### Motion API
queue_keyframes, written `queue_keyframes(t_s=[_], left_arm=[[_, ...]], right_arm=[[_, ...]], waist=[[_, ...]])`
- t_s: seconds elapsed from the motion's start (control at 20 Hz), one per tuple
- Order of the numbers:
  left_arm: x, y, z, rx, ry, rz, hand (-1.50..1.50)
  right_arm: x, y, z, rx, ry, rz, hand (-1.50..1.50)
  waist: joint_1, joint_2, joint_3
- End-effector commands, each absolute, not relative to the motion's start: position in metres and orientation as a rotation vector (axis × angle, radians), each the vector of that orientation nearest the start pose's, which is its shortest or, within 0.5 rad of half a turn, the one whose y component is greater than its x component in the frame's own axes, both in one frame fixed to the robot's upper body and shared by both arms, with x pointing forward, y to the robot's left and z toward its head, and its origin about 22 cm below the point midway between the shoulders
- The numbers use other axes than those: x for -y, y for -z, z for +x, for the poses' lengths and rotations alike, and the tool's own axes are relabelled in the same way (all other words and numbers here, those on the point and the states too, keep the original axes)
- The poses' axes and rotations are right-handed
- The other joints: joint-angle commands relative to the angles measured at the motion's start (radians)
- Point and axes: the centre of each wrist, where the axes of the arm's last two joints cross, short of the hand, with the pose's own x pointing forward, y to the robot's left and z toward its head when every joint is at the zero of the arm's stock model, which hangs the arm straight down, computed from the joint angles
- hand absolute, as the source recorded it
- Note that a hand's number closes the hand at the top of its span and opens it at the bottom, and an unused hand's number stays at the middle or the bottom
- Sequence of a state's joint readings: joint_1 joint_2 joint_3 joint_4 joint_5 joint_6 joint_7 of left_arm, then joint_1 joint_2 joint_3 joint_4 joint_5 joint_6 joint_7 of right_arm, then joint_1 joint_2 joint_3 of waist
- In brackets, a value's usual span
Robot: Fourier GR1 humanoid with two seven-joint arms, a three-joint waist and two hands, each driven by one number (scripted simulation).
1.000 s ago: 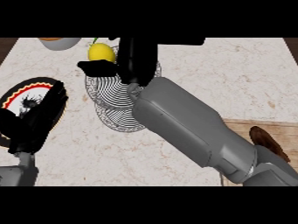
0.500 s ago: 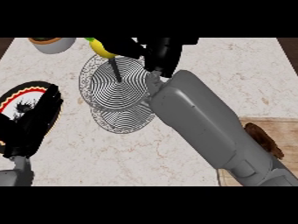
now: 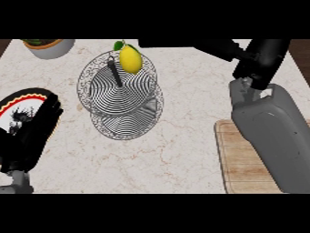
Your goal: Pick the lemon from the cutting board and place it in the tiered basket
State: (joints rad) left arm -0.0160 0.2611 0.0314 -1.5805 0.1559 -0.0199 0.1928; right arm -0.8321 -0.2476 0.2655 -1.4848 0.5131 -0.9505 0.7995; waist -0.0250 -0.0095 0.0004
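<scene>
- My left hand (image 3: 31, 129) rests at the left edge of the worktop (image 3: 184, 154), lying over a patterned plate (image 3: 24, 94). It is relaxed and open, holds nothing, and sits where it did a second ago. I judge it is parked there to stay out of the way.
- A potted plant stands at the far left corner and has no part in the job.
- The tiered basket (image 3: 127, 125) stands near the middle of the worktop, towards the far edge, with its central post upright.
- The lemon (image 3: 130, 59) now lies free in the upper tier, against the far rim, with its leaf pointing away. Half a second ago my right hand was closed round it just above that tier, so it has been let go.
- My right hand (image 3: 211, 48) is stretched along the far edge, just right of the lemon. It is opened out and grips nothing, though the upper edge of the view cuts part of it. It has drawn rightwards, I judge to clear the basket.
- The cutting board (image 3: 234, 159) lies at the near right corner, partly under my right forearm, and I see no lemon on it.
</scene>
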Motion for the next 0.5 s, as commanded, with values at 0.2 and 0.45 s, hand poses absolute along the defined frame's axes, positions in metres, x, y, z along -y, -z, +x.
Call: queue_keyframes(t_s=[0.2,0.45], left_arm=[[-0.294,-0.028,0.244,1.405,0.069,0.094,0.0],[-0.286,-0.031,0.251,1.413,0.062,0.086,0.0]], right_arm=[[0.222,-0.233,0.275,1.862,0.417,-0.684,-1.5],[0.264,-0.237,0.249,1.861,0.392,-0.68,-1.5]], waist=[[0.0,0.003,0.0],[0.015,0.008,0.0]])
